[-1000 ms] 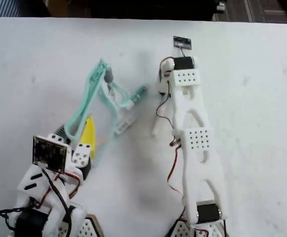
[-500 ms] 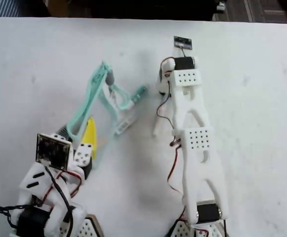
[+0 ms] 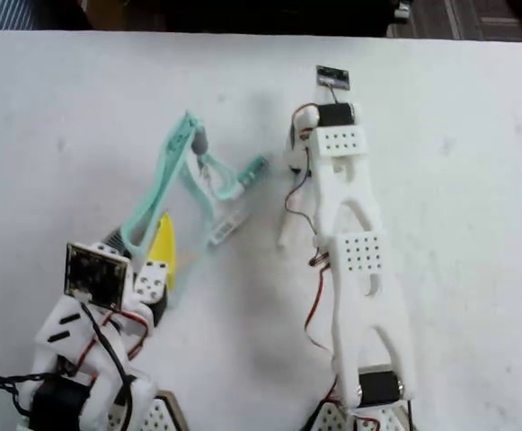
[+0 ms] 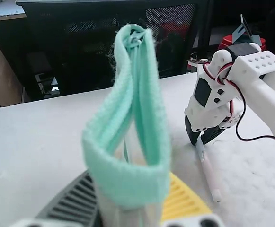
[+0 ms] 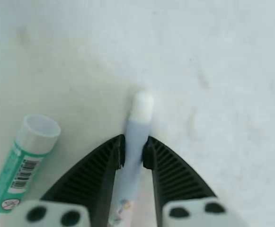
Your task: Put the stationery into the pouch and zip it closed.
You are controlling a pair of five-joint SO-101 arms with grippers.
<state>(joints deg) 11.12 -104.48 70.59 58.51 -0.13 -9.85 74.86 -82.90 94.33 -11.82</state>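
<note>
The fingers of the left gripper (image 4: 128,201) pinch one end of the transparent, mint-green-trimmed zip pouch (image 4: 132,118) over the white desk (image 3: 467,180), while the fingers of the right gripper (image 5: 134,144) pinch a pale blue pen (image 5: 139,111) at the desk surface, near a green glue stick (image 5: 26,161).

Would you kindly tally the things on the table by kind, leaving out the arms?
Pouch: 1
Glue stick: 1
Pen: 1
Small white labelled item by the pouch, kind unclear: 1
Total: 4
</note>
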